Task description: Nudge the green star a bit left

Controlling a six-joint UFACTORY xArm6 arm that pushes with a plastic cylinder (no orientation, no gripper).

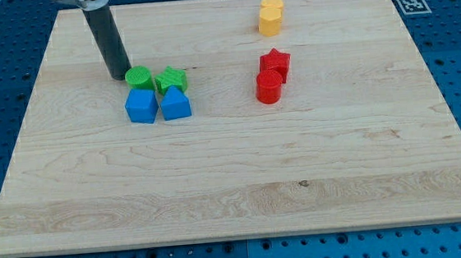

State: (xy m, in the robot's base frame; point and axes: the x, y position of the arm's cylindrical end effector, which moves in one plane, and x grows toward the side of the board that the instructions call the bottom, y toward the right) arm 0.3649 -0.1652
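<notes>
My tip [119,76] just left of green cylinder [138,77], green star [171,79] beyond

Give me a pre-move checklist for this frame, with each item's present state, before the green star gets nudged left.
1. Tip visible: ok. My tip rests on the board.
2. Tip on the star's right, the side to push from: not ok. It is left of the green cylinder, which is left of the green star.
3. Path left of the star free: not ok, the cylinder sits against it.
4. Blue blocks clear of the star: not ok. The blue cube and the other blue block crowd it from below.
5. Red and yellow blocks out of the way: ok.
</notes>
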